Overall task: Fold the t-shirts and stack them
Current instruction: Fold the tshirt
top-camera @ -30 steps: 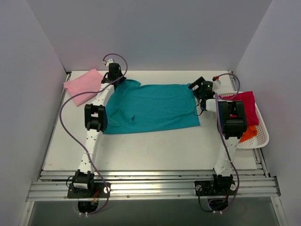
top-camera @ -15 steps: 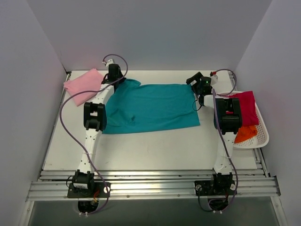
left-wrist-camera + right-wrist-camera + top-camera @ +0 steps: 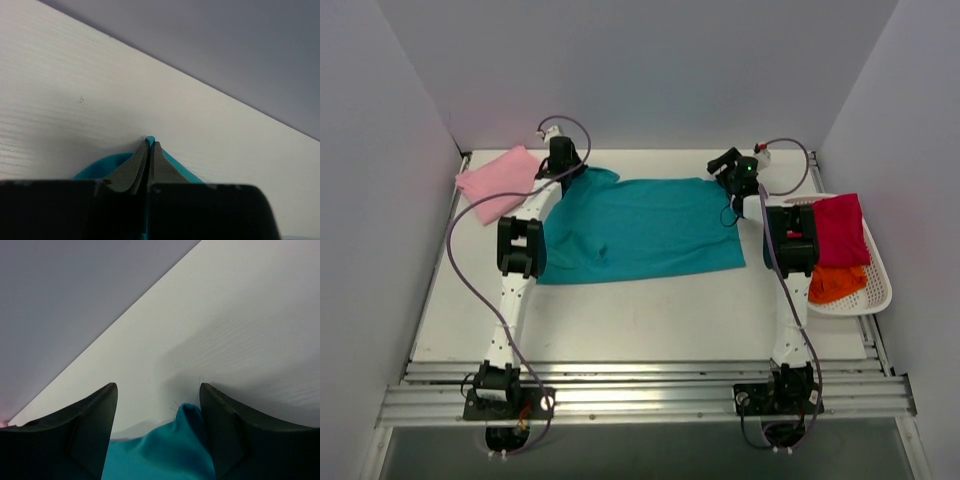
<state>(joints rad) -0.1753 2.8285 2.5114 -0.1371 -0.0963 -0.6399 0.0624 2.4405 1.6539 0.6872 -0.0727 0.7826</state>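
4 shirts, 1 basket, 2 arms. Teal shirt [image 3: 640, 230] is spread flat on the table [image 3: 640, 320], toward the far edge. Pink shirt [image 3: 500, 182] lies at the far-left corner. Magenta shirt [image 3: 840, 228] and orange shirt [image 3: 835, 283] are in the white basket [image 3: 880, 292] at the right edge.

The top view gives layout only; jaw state is unreadable there.

- **Left wrist view:** left gripper [image 3: 149, 144] jaws are pressed together, pinching teal cloth.
- **Right wrist view:** right gripper [image 3: 157, 387] jaws are spread, with a teal corner between them, ungripped.

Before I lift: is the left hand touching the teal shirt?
Touching. The left wrist view shows the left hand shut on a pinched fold of the teal shirt.
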